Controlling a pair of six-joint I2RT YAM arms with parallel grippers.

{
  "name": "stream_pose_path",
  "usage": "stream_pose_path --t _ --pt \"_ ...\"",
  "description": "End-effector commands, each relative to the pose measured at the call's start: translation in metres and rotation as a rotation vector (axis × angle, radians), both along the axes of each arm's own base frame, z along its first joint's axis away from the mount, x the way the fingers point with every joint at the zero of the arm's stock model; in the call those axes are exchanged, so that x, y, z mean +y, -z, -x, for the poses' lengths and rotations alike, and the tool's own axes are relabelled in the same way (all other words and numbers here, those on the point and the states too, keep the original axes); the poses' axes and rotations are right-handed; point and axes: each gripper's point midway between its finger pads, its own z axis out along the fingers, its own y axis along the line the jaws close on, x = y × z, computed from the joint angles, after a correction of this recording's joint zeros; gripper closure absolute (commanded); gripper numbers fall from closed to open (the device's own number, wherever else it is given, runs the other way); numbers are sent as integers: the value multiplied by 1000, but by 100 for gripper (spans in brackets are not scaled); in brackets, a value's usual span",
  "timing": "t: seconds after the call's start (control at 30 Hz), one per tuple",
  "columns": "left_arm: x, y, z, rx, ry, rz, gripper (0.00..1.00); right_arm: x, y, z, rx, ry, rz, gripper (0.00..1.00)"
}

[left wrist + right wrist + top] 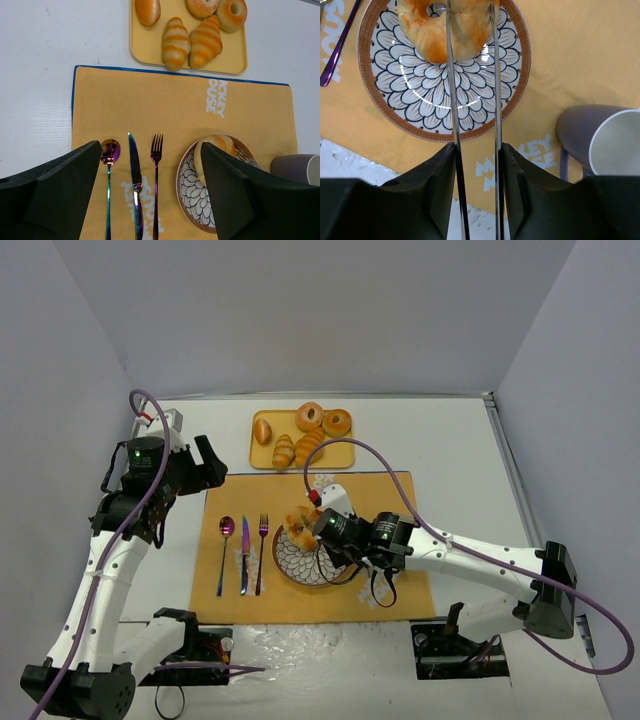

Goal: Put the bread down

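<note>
Glossy glazed ceramic plate [420,100]; matt woven cloth mat [150,105]; polished iridescent metal cutlery [135,185]; smooth matt plastic tray [145,47]; shiny, browned, slightly rough crust on bread [427,40]; smooth matt mug [580,130].

Bright, even light falls from overhead, leaving only faint, soft shadows on the white table [440,445]. A thin curved glare streaks the glazed plate [420,107]. Both wrist views are sharp farther out and soft along their dark bottom edges.
</note>
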Motion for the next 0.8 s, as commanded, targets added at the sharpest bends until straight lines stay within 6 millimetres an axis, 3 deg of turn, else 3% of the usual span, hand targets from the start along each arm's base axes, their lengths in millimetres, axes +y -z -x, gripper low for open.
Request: stream_pose_path --t 0.0,0.77 --pt "-1 -21 -11 -82 3 12 23 7 -35 -6 -69 25 -85 64" --pt "-1 -22 -10 -85 1 11 23 8 -38 -5 -83 24 -76 57"
